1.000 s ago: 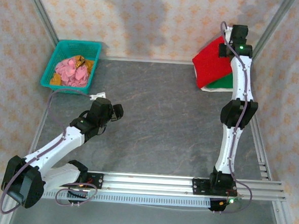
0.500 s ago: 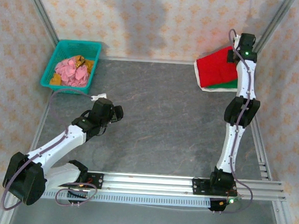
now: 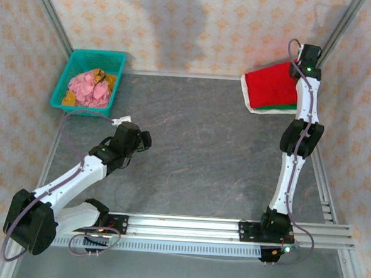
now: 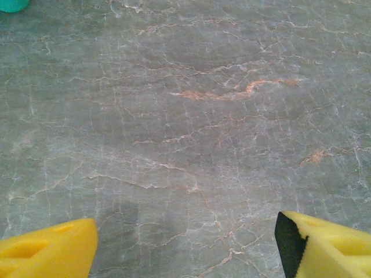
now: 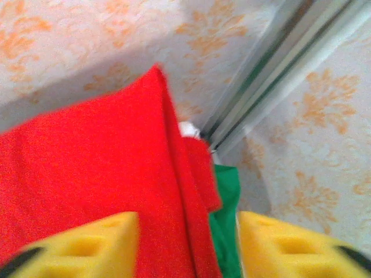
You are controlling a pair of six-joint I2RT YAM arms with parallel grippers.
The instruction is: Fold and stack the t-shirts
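Observation:
The folded red t-shirt point(image 3: 274, 86) lies on top of a stack in the far right corner, over the green t-shirt point(image 3: 283, 108) and the white t-shirt point(image 3: 246, 92), whose edges peek out. My right gripper point(image 3: 301, 63) hangs over the stack's right edge. In the right wrist view the right gripper point(image 5: 188, 249) has its yellow fingers point(image 5: 87, 243) apart, with the red t-shirt point(image 5: 87, 168) edge and the green t-shirt point(image 5: 227, 231) below between them; a bit of white t-shirt point(image 5: 189, 128) shows behind. My left gripper point(image 3: 146, 138) is open over bare table point(image 4: 185, 145), far from the shirts.
A teal basket point(image 3: 118, 62) with pink and orange items stands at the far left; its corner point(image 4: 11, 4) shows in the left wrist view. The enclosure's metal corner post point(image 5: 278, 69) and patterned walls stand close behind the stack. An aluminium rail point(image 3: 186, 227) runs along the near edge.
The red t-shirt went from tilted up to lying flatter on the stack as my right gripper moved right toward the corner. The left arm barely shifted.

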